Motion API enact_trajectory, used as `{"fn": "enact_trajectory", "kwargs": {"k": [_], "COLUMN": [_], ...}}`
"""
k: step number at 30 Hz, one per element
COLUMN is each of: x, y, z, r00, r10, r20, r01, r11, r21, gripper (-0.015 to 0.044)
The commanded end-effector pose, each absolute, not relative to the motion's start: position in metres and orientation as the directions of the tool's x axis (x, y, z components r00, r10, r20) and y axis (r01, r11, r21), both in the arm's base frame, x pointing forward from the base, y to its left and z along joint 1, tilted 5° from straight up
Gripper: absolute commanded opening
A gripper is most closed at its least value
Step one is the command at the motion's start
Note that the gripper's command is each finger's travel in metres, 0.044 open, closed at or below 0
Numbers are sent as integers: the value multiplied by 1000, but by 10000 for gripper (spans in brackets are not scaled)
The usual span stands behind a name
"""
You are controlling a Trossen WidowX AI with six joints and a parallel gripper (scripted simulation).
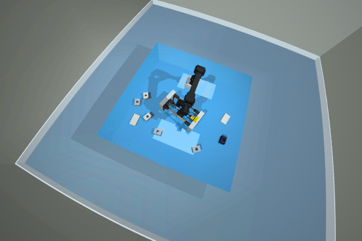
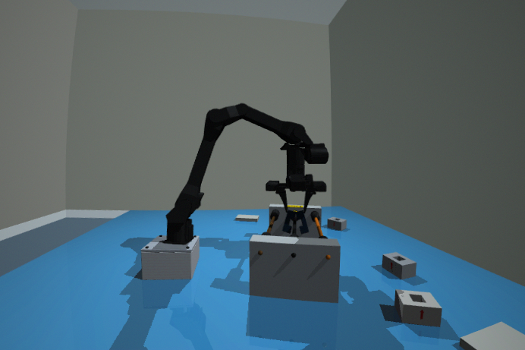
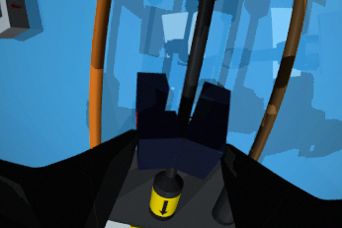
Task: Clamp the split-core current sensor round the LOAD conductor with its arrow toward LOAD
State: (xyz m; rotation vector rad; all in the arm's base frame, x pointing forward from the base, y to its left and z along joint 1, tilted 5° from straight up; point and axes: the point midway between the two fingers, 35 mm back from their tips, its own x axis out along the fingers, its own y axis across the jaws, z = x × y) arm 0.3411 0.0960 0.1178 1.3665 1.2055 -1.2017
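My gripper (image 2: 295, 211) (image 3: 180, 143) is shut on the dark blue split-core sensor (image 2: 303, 225) (image 3: 153, 131), gripping it by its outer sides. The sensor's two jaws stand apart in a V, mouth downward. The black middle conductor (image 3: 202, 36) carries a yellow arrow band (image 3: 165, 207) (image 1: 192, 117) at the end by the yellow LOAD label (image 1: 196, 119). In the wrist view this conductor runs in line with the gap between the jaws. How deep it sits in the gap is unclear. Only a red sliver shows at the sensor's left side; its arrow cannot be read.
An orange conductor (image 3: 97, 45) and a brown-orange one (image 3: 285, 65) flank the middle one. Grey end blocks (image 2: 293, 273) (image 1: 167, 100) hold the conductors. Several pale blocks with square holes, a dark holed block (image 1: 222, 138) and white slabs (image 1: 225, 118) (image 1: 134, 119) lie around.
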Motion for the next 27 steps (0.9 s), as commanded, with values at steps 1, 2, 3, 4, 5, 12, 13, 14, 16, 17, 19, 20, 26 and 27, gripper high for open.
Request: {"fn": "enact_trajectory", "kwargs": {"k": [1,2,3,4,5,12,13,14,16,17,19,20,26,27], "x": [339,339,339,339,341,341,341,341,341,341,341,341,341,341], "y": [96,96,96,96,96,96,96,96,96,96,96,96,96,96], "z": [109,108,108,108,113,113,113,113,113,113,113,113,113,113], "r00": [32,32,32,32,41,41,41,41,41,41,41,41,41,41], "r10": [93,93,93,93,93,93,93,93,93,93,93,93,93,93], "r20": [-995,-995,-995,-995,-995,-995,-995,-995,-995,-995,-995,-995,-995,-995], "r01": [995,995,995,995,995,995,995,995,995,995,995,995,995,995], "r11": [-98,-98,-98,-98,-94,-94,-94,-94,-94,-94,-94,-94,-94,-94], "r21": [23,23,23,23,32,32,32,32,32,32,32,32,32,32], "gripper": [0,0,0,0,0,0,0,0,0,0,0,0,0,0]}}
